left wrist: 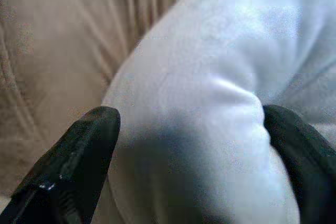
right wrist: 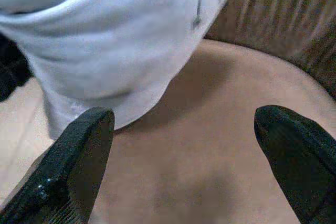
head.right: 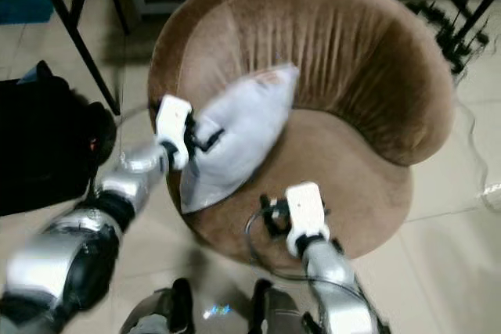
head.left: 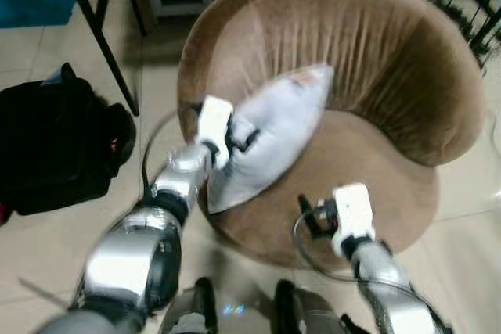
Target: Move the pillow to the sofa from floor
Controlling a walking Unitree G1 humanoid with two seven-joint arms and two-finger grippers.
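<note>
Tiled floor [head.left: 47, 248] around the brown sofa [head.left: 376, 60] — your left gripper [head.left: 239, 137] pinches the grey pillow [head.left: 274, 134], fingers squeezing its edge above the seat's left side; your right gripper [head.left: 307, 215] hangs spread wide — touching nothing.

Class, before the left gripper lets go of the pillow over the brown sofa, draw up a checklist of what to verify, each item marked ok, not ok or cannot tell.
1. Left gripper clamps the pillow: ok.
2. Pillow is above the sofa seat, off the floor: ok.
3. Pillow's lower corner overhangs the seat's front edge: not ok.
4. Right gripper is open, holding nothing, over the seat: ok.
5. Pillow already rests on the seat: cannot tell.
</note>
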